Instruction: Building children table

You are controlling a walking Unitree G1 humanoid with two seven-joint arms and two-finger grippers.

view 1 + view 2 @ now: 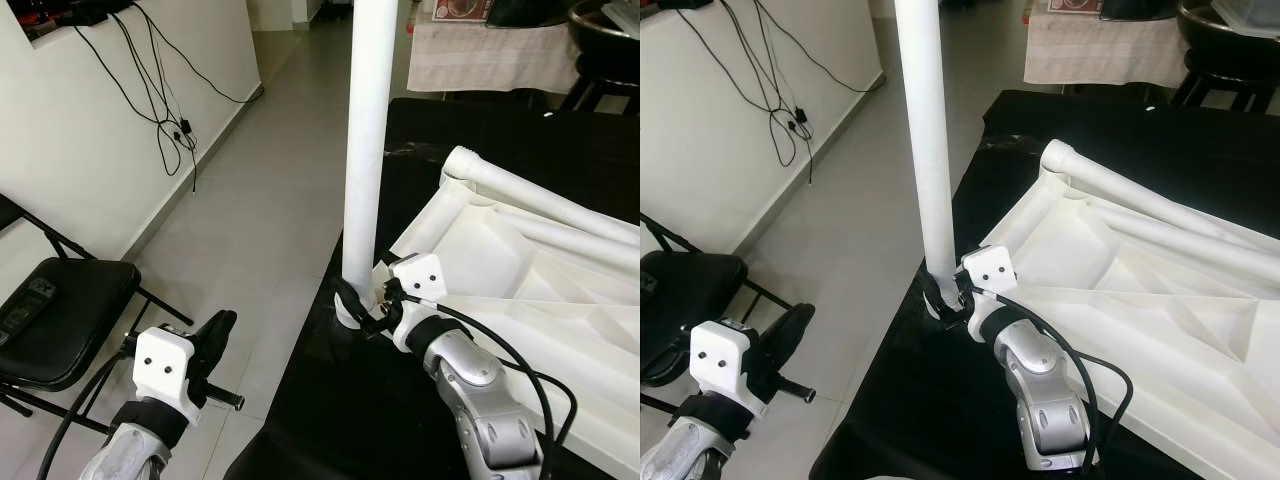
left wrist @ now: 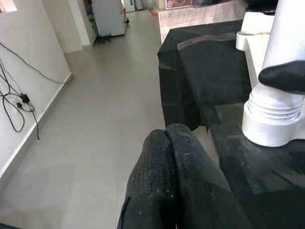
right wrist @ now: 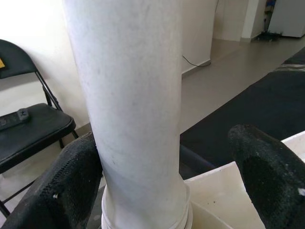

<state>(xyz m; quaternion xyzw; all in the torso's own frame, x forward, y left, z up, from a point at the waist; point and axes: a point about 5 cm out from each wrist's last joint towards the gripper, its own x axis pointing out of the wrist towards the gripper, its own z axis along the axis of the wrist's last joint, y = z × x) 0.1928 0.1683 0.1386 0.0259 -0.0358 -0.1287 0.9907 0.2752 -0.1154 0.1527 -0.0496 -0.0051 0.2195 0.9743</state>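
A white tabletop [image 1: 520, 300] lies upside down on a black-covered surface [image 1: 340, 410]. At its near corner a white leg [image 1: 368, 120] stands upright in a round socket [image 2: 274, 124]. My right gripper [image 1: 358, 305] is open around the leg's base. In the right wrist view one finger [image 3: 76, 176] touches the leg [image 3: 138, 95] and the other finger [image 3: 267, 162] stands apart from it. A second white leg [image 1: 545, 198] lies along the tabletop's far edge. My left gripper [image 1: 218, 332] is shut and empty, held over the floor to the left of the surface, its fingers [image 2: 167, 157] pressed together.
A black folding chair [image 1: 60, 310] with a dark device on its seat stands at the left by the wall. Black cables [image 1: 165, 110] hang down the wall. A cloth-covered table [image 1: 490, 50] and a black stool [image 1: 605, 55] are at the back. Tiled floor [image 1: 260, 200] runs alongside.
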